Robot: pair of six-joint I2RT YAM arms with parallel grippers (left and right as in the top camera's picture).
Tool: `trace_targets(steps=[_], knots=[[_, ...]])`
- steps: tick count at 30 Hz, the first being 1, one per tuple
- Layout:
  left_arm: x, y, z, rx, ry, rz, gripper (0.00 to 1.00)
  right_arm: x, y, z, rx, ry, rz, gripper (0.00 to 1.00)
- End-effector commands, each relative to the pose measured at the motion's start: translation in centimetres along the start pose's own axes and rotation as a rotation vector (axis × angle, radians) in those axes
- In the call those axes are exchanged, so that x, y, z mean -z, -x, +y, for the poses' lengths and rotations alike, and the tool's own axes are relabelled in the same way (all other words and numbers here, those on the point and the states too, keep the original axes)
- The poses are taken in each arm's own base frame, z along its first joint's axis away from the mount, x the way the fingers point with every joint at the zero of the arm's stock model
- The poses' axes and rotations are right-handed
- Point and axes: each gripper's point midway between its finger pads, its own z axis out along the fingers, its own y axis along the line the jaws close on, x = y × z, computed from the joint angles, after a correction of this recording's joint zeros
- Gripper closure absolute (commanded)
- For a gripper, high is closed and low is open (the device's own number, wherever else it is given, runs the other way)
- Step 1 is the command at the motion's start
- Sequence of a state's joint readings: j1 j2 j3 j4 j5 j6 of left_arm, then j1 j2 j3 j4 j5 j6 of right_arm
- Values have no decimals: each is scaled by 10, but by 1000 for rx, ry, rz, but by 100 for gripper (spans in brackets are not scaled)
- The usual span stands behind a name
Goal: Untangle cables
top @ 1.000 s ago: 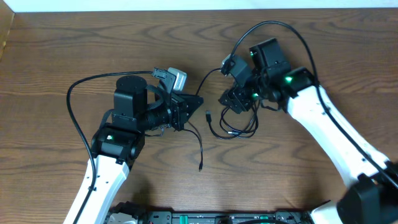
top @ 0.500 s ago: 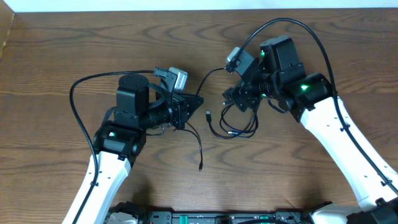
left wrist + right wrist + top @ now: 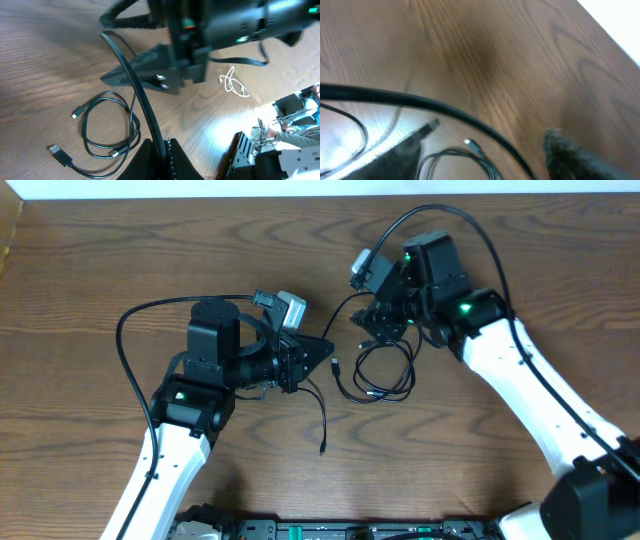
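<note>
The cables are thin black cords. One loose coil (image 3: 375, 375) lies on the wood between the arms, and its USB plug (image 3: 60, 152) shows in the left wrist view. My left gripper (image 3: 325, 352) (image 3: 161, 145) is shut on a black cable (image 3: 132, 85) that rises toward the right arm. Another cable end (image 3: 322, 425) trails down toward the front. My right gripper (image 3: 380, 325) (image 3: 485, 160) hovers over the coil's top edge, fingers apart. A black cable (image 3: 445, 110) crosses between them, and a small plug (image 3: 470, 145) lies below. A small white cord (image 3: 234, 85) lies farther off.
The wooden table (image 3: 80, 270) stretches left and back. Thick black robot cables (image 3: 125, 330) loop from each arm. A dark rack (image 3: 330, 530) runs along the front edge.
My right gripper has shifted toward the back over the coil and its fingers have narrowed somewhat. My left gripper keeps its hold and has edged slightly right.
</note>
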State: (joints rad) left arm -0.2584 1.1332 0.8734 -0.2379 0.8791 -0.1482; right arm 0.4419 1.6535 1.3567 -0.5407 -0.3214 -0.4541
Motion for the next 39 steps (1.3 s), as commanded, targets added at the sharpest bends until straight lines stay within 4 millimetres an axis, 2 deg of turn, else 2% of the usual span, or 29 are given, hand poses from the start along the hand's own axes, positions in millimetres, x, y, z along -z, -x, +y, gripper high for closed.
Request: trace_targets(steps=[1, 2, 6, 8, 15, 23, 29, 33, 39], knots=[[-1, -3, -5, -20, -31, 10, 92, -8, 2, -1, 4, 8, -2, 91], [-1, -3, -5, -20, -29, 9, 91, -8, 3, -2, -5, 4, -3, 99], [-1, -2, 3, -14, 17, 5, 92, -4, 9, -5, -36, -17, -26, 99], [-1, -4, 12, -2, 65, 8, 92, 1, 13, -17, -95, -83, -35, 99], [0, -6, 21, 5, 117, 10, 91, 43, 18, -48, -199, -313, -42, 99], [1, -9, 23, 16, 130, 20, 91, 109, 31, -74, -296, -495, -135, 99], [1, -18, 27, 48, 148, 51, 90, 162, 16, -107, -471, -597, -150, 99], [3, -24, 38, 69, 209, 68, 90, 202, 7, -125, -528, -661, -121, 99], [3, -25, 39, 71, 215, 69, 90, 267, 14, -140, -575, -747, -157, 99]])
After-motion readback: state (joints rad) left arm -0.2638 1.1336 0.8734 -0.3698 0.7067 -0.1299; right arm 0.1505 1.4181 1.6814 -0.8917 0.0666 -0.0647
